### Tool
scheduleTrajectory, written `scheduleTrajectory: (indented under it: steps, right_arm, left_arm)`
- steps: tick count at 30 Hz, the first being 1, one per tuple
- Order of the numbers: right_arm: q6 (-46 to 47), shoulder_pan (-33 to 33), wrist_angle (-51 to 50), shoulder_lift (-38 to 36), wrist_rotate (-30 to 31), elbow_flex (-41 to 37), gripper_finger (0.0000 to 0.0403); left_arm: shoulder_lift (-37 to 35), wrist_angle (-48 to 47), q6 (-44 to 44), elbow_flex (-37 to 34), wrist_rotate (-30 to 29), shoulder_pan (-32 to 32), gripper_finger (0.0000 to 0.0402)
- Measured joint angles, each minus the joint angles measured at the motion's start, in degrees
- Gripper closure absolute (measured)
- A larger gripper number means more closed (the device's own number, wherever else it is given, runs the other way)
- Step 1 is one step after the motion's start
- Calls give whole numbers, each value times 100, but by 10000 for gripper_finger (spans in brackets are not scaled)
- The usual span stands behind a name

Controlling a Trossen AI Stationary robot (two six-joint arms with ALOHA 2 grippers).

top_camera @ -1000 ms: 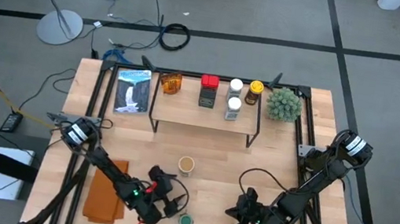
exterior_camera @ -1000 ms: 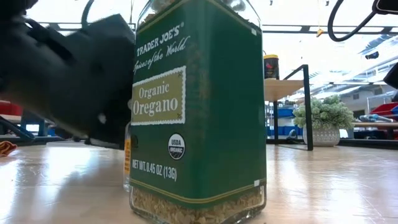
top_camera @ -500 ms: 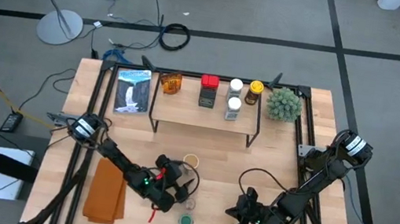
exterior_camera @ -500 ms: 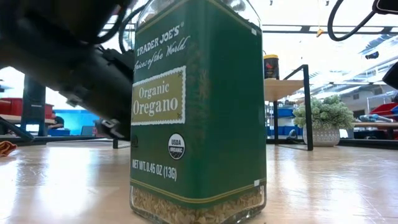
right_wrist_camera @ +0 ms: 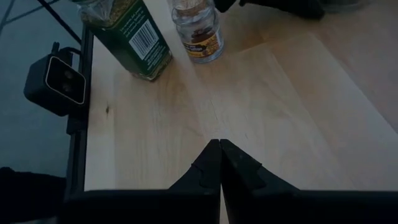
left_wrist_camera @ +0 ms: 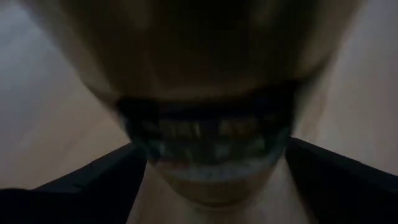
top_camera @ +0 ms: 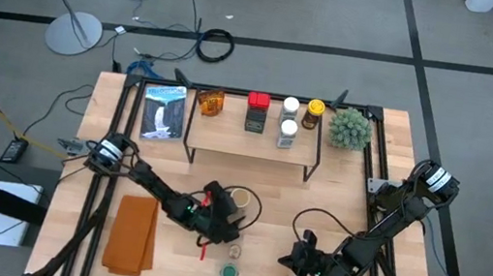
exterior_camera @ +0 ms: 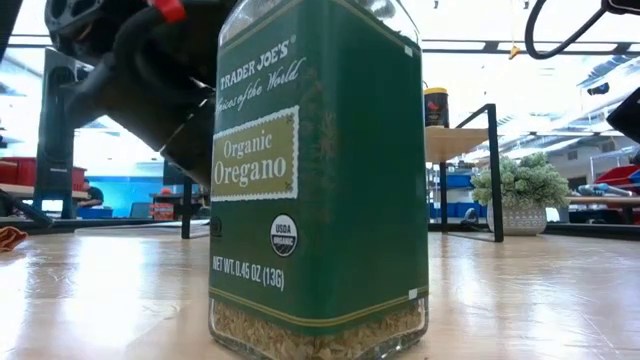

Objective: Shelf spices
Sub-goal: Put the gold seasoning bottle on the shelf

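Note:
A tan-lidded jar (top_camera: 239, 199) stands on the table in front of the shelf (top_camera: 250, 144). My left gripper (top_camera: 227, 207) is open, with a finger on either side of this jar (left_wrist_camera: 208, 134); I cannot tell whether they touch it. The green oregano jar (top_camera: 228, 272) (exterior_camera: 320, 180) and a small clear jar (top_camera: 233, 251) (right_wrist_camera: 198, 31) stand near the front edge. On the shelf are an amber jar (top_camera: 210, 103), a red tin (top_camera: 256, 112), two white-capped jars (top_camera: 288, 122) and a yellow-lidded jar (top_camera: 313, 114). My right gripper (right_wrist_camera: 219, 149) (top_camera: 294, 263) is shut with nothing in it, above the table at the near right.
A spiky green plant ball (top_camera: 350, 127) sits right of the shelf and a picture book (top_camera: 163, 111) lies left of it. An orange cloth (top_camera: 131, 235) lies at the near left. Bare wood lies between the two grippers.
My left gripper has swung from beside the green oregano jar toward the far edge and a little to the right, rolling as it went. It now stands around the tan-lidded jar and has stayed open. That jar has shifted a little toward the far edge and to the right; the other jars have kept their places.

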Motion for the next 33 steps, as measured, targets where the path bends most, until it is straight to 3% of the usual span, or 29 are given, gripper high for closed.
scheduleTrajectory:
  steps: [6, 14, 19, 28, 33]
  right_arm:
    - [-52, 0, 0, 0, 0, 0, 398]
    - [-47, -2, 3, 0, 118, 0, 398]
    - [-42, -2, 2, 0, 199, 0, 400]
    - [-31, -1, 4, 0, 214, 0, 398]
    - [-31, -2, 4, 0, 212, 0, 401]
  left_arm:
    - [1, 196, 163, 0, 331, 65, 23]
    - [7, 305, -90, 0, 409, 130, 154]
    - [7, 423, -463, 0, 378, 99, 155]
    - [-585, 363, -964, 2, -704, -220, 155]
    - [-1208, -508, -1134, 135, -1153, -253, 155]
